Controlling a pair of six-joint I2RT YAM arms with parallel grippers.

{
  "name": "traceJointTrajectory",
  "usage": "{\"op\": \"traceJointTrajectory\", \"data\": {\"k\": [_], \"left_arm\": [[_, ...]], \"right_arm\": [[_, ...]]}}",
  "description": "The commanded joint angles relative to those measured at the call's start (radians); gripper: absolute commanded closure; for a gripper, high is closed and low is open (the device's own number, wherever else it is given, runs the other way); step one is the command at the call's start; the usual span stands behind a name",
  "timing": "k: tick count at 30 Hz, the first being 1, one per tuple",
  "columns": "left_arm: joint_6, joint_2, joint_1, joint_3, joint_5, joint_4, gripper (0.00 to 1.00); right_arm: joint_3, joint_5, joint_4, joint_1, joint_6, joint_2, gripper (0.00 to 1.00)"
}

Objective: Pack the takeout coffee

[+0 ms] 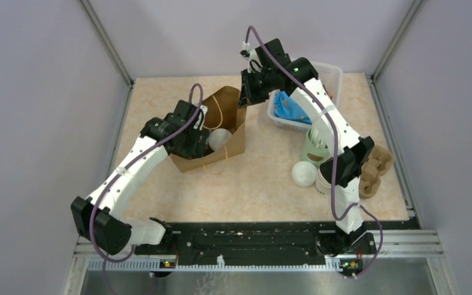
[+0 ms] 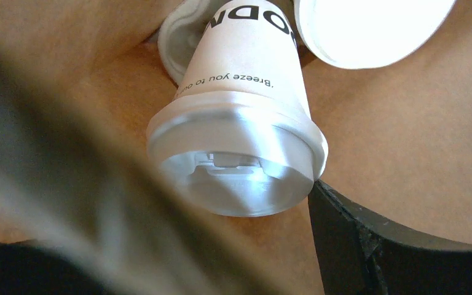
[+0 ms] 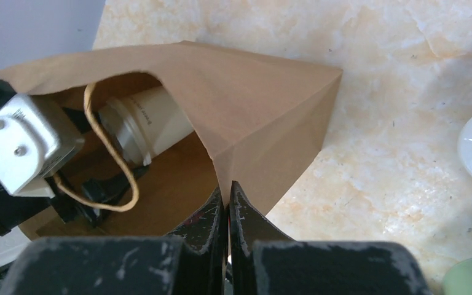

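The left gripper reaches into the brown paper bag; its fingers flank the lidded white paper cup with black lettering lying tilted inside, grip impossible to tell; farther off, the right gripper pinches the bag's rim, jaws closed.

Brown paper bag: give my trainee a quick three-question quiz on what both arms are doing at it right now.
1. True or false: the white paper cup with black lettering carries a white plastic lid.
2. Pick one. The right hand is: A, pinched shut on the edge of the brown paper bag; B, open in the air; C, clamped on the cup's rim.
3. Short answer: which arm's hand is reaching inside the bag, beside the cup?

Key
1. True.
2. A.
3. The left hand.
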Motion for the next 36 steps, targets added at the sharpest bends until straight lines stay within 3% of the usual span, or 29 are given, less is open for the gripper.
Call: {"op": "traceJointTrajectory", "data": {"k": [1, 8, 20, 23, 25, 36], "left_arm": [[-0.054, 0.113, 0.003, 0.054, -0.062, -0.094, 0.84], [-0.042, 0.198, 0.003, 0.042, -0.071, -0.009, 0.84], [-0.106, 0.215, 0.003, 0.043, -0.065, -0.094, 0.77], [-0.126, 0.209, 0.003, 0.075, -0.070, -0.109, 0.64], [-0.130, 0.198, 0.003, 0.102, -0.070, -0.112, 0.46], [-0.195, 0.156, 0.002, 0.230, 0.003, -0.163, 0.16]], "right_arm": [[0.046, 0.016, 0.040, 0.001, -0.029, 0.011, 1.00], [-0.034, -0.036, 0.098, -0.001, 0.009, -0.018, 1.00], [-0.030, -0.014, 0.084, -0.009, -0.007, -0.019, 1.00], [-0.025, -0.010, 0.084, -0.009, -0.010, -0.021, 1.00], [-0.024, -0.009, 0.086, -0.009, -0.011, -0.026, 1.00], [-0.025, 0.047, 0.075, 0.003, -0.037, -0.037, 1.00]]}}
